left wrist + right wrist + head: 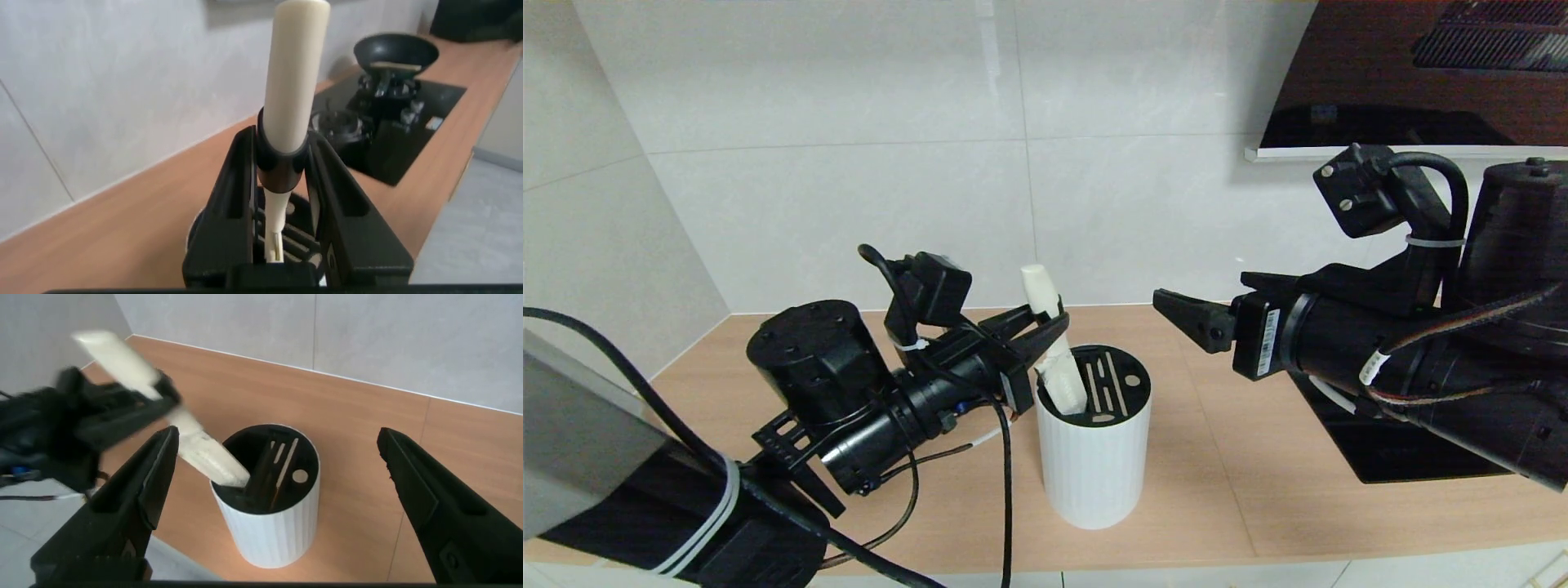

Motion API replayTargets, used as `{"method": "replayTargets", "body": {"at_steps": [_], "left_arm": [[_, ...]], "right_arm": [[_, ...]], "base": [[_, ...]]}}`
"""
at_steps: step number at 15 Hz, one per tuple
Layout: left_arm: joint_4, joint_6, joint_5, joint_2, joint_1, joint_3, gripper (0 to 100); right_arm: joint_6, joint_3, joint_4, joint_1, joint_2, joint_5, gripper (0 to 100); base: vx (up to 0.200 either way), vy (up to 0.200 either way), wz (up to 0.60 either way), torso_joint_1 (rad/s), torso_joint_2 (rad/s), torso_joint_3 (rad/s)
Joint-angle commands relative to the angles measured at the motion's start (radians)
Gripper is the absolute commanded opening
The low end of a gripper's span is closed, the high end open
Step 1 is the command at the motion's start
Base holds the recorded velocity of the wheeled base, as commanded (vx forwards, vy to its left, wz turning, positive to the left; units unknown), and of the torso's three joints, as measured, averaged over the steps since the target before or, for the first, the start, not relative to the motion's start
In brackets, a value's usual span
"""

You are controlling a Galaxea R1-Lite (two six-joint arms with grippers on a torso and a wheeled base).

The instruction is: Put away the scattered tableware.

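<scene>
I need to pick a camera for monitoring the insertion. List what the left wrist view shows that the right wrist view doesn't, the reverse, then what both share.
Left wrist view only: the black hob with a frying pan on it. Right wrist view only: the right gripper, jaws open wide, and the whole ribbed white wall of the knife block. Both: the left gripper shut on the cream knife, blade in the block's slotted black top, the wooden counter and tiled wall.

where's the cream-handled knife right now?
Head view, centre: the knife is clamped in the left gripper, tilted, its blade tip inside the white slotted holder on the wooden counter.
</scene>
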Motion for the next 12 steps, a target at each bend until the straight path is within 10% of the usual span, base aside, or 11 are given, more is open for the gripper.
{"method": "replayTargets", "body": {"at_steps": [1, 12], "left_arm": [[0.000, 0.001, 0.000, 0.038, -0.001, 0.001, 0], [-0.024, 0.015, 0.023, 0.125, -0.021, -0.002, 0]], "right_arm": [[0.000, 0.000, -0.001, 0.001, 0.002, -0.001, 100], [0.001, 0.000, -0.001, 0.001, 0.006, -0.001, 100]], "base": [[0.000, 0.000, 0.00, 0.000, 0.00, 0.000], [0.000, 0.000, 0.00, 0.000, 0.00, 0.000]]}}
